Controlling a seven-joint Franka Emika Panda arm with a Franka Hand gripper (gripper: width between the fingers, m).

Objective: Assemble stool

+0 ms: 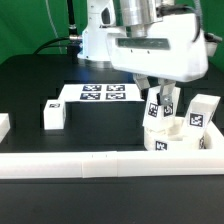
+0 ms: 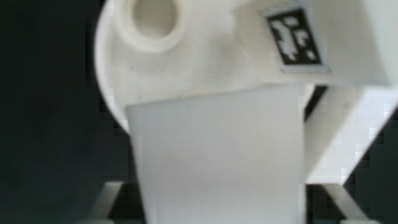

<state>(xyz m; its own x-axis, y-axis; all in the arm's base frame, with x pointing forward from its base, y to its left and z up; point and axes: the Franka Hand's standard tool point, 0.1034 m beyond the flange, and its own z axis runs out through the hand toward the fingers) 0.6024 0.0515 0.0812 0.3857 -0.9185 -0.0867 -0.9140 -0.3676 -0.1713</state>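
Alignment matters most now: the gripper (image 1: 160,101) is clamped on one blocky leg (image 2: 214,150), and that leg should be kept upright and screwed squarely into a hole (image 2: 159,15) of the seat (image 1: 176,137) directly beneath the gripper. All parts look like smooth, hard white plastic. The seat is a thick round disc, the legs short, squared, tag-faced. A second leg (image 1: 202,112) stands just beside the gripper.

Bright, even light fills the exterior view; the seat (image 1: 180,142) nearly washes out among the white legs. The wrist view is blurred and grainy; beside the seat (image 2: 196,80), a tag (image 2: 294,38) smears, its edges soft.
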